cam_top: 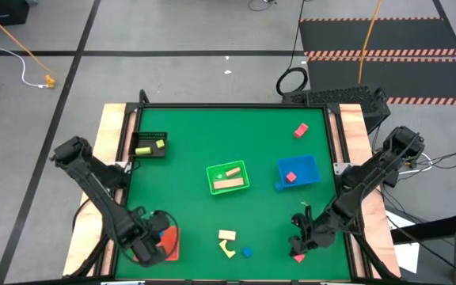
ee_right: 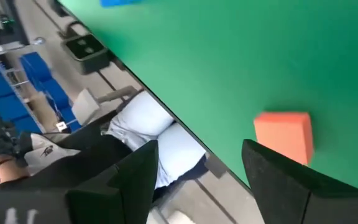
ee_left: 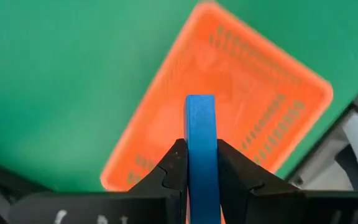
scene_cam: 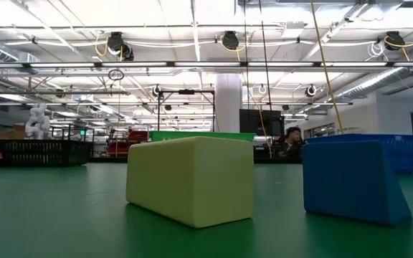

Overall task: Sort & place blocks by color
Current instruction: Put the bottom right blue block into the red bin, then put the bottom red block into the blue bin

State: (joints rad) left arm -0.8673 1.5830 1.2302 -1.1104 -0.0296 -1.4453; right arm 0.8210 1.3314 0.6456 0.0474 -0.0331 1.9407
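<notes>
The fingers of the left gripper [ee_left: 201, 171] are clamped on a blue block [ee_left: 201, 149], a flat bar held on edge, directly above the red tray [ee_left: 229, 99] at the near-left corner of the tabletop [cam_top: 188, 150]. That is a colour mismatch: blue belongs in the blue tray [cam_top: 307, 165] on the right side, yet this piece looks to be about to be dropped rather than in transit.

The right gripper [ee_right: 197, 174] has its fingers spread wide with nothing between them, low at the near-right edge, with a red block [ee_right: 283, 135] just ahead of it on the cloth.

The sort appears roughly half done, with some pieces in the wrong tray. The black tray [cam_top: 150, 146] at the left holds yellow-green pieces. The green tray [cam_top: 212, 180] in the middle holds a cream bar [cam_top: 228, 184] and what may be a small green piece, too small to be sure. The blue tray holds a red cube [cam_top: 291, 176], which looks misplaced. Still loose are another red block [cam_top: 301, 130] at the far right, and near the front edge a cream block [cam_top: 227, 235], a yellow-green piece [cam_top: 228, 249] and a small blue block [cam_top: 247, 252]. The red tray shows no block resting in it.
</notes>
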